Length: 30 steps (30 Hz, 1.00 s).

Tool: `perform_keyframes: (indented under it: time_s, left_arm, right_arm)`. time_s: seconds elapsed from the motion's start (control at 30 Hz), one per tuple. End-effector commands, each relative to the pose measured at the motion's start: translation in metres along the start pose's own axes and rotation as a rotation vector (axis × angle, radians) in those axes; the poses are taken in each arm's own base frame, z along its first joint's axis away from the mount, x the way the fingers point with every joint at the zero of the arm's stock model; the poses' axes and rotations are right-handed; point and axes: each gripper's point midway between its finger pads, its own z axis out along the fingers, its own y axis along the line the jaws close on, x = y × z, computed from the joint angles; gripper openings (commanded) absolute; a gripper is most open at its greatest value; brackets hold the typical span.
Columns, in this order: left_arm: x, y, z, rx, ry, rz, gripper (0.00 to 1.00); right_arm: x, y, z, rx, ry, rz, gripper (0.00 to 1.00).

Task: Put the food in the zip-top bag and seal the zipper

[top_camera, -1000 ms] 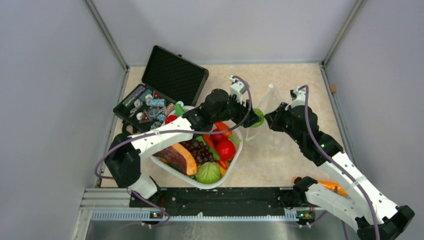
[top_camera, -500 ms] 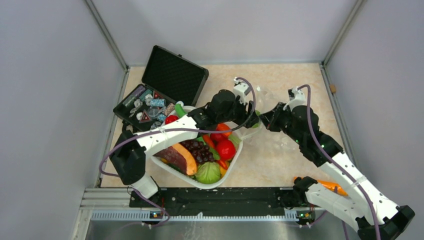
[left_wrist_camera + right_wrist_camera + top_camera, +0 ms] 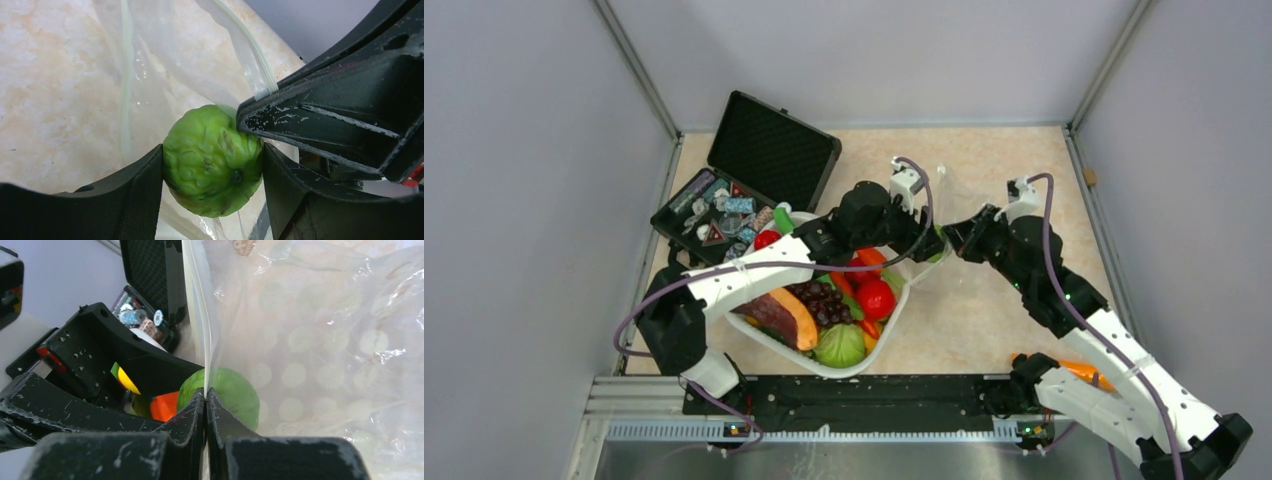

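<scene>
**Bag-loading station: items as they stand**

- Left gripper (image 3: 932, 241): jaws clamped on either side of the small green piece (image 3: 212, 159), a knobbly round fruit.
- Small green piece: held at the mouth of the zip-top bag (image 3: 325, 340), touching the right gripper's finger, partly behind the clear film.
- Right gripper (image 3: 205, 396): jaws pinched tight on the zipper (image 3: 199, 315), holding that edge up off the tabletop (image 3: 984, 320).
- White basket (image 3: 894, 312): just beside the bag, holding a red tomato (image 3: 876, 298) and other pieces.
- Black hard case (image 3: 774, 150): lid open, at the far left.
</scene>
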Motion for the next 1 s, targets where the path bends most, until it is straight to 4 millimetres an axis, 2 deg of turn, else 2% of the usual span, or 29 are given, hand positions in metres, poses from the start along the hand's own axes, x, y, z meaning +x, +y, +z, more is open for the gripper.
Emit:
perform_keyframes:
  time_s: [0.0, 0.1, 0.33, 0.43, 0.67, 0.73, 0.87, 0.97]
  left_arm:
    - [-0.047, -0.039, -0.021, 0.175, -0.176, 0.005, 0.52]
    - [-0.045, -0.035, -0.018, 0.182, -0.156, -0.013, 0.58]
    - [-0.035, 0.009, -0.007, -0.045, -0.128, -0.011, 0.66]
    - [-0.037, 0.014, -0.008, -0.073, -0.139, -0.003, 0.78]
    - [-0.044, 0.009, -0.019, -0.064, -0.158, 0.040, 0.98]
    - [-0.050, -0.002, -0.026, -0.014, -0.184, 0.066, 0.99]
    - [-0.058, -0.023, -0.041, 0.083, -0.207, 0.132, 0.99]
    - [-0.060, -0.021, -0.049, 0.053, -0.212, 0.138, 0.99]
  right_arm:
    - [0.004, 0.005, 0.000, -0.043, -0.013, 0.047, 0.00]
    - [0.003, 0.010, -0.001, -0.071, -0.008, 0.055, 0.00]
    - [-0.009, 0.020, -0.014, -0.109, -0.036, 0.056, 0.00]
    - [-0.015, 0.024, -0.019, -0.117, -0.044, 0.052, 0.00]
    - [-0.018, 0.002, -0.021, -0.005, -0.064, 0.025, 0.00]
    - [-0.022, 0.000, -0.023, 0.009, -0.081, 0.008, 0.00]
    - [-0.032, -0.021, -0.027, 0.123, -0.115, -0.053, 0.00]
    - [-0.035, -0.017, -0.029, 0.102, -0.120, -0.088, 0.00]
